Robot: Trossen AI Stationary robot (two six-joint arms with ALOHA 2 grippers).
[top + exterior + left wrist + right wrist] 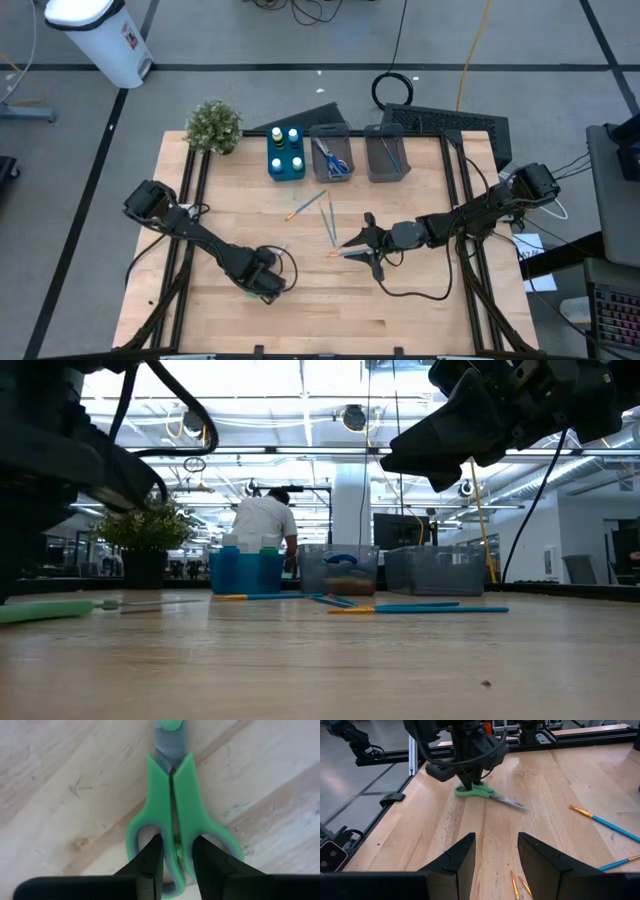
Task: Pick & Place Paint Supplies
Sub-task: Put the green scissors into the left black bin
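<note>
Green-handled scissors (172, 795) lie flat on the wooden table, near its front left; they also show in the right wrist view (487, 794) and the low view (45, 610). My left gripper (177, 847) points straight down on their handle end, one finger in each loop. My right gripper (495, 855) hovers open over the table's middle (360, 243), holding nothing. Thin blue brushes (328, 222) lie loose on the table beside it. Bottles (285, 150) stand in the blue bin. My left gripper pinches the scissors' handle where the two loops meet (175, 837), one fingertip (152, 852) inside each loop. The fingers come from above, pointing down, and lie across the handle. The scissors lie flat on the table, blades closed.
At the back stand a blue bin (272, 165), a grey bin (318, 150) with scissors, another grey bin (372, 160) with a brush, and a potted plant (213, 126). A person (265, 525) stands in the room beyond.
</note>
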